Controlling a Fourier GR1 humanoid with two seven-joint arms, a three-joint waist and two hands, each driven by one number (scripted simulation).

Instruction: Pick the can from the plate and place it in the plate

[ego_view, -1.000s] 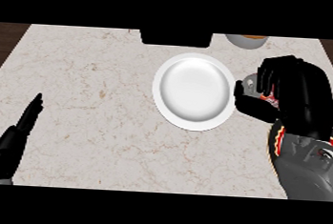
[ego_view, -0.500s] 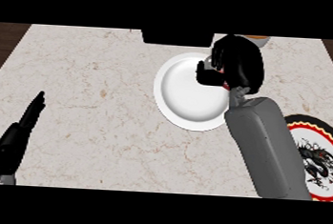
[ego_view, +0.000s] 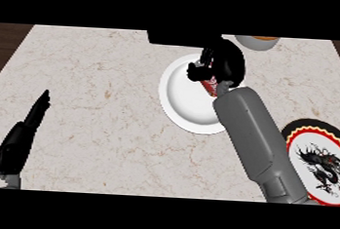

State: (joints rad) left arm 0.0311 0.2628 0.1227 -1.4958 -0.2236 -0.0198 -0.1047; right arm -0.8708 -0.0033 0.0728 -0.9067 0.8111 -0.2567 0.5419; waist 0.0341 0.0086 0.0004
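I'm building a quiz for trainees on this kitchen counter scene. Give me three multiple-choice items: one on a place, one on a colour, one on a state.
1. Where is the red can?
A. over the round white plate
B. on the black-rimmed plate
C. beside the left robot hand

2. What colour ring lies inside the patterned plate's black rim?
A. blue
B. red
C. green

3. How is the left robot hand?
A. curled round the can
B. pressing the white plate
C. open, fingers straight, at the left edge

Answers:
1 A: the red can sits in the right robot hand over the round white plate.
2 B: the black-rimmed patterned plate shows a red ring.
3 C: the left robot hand holds nothing.
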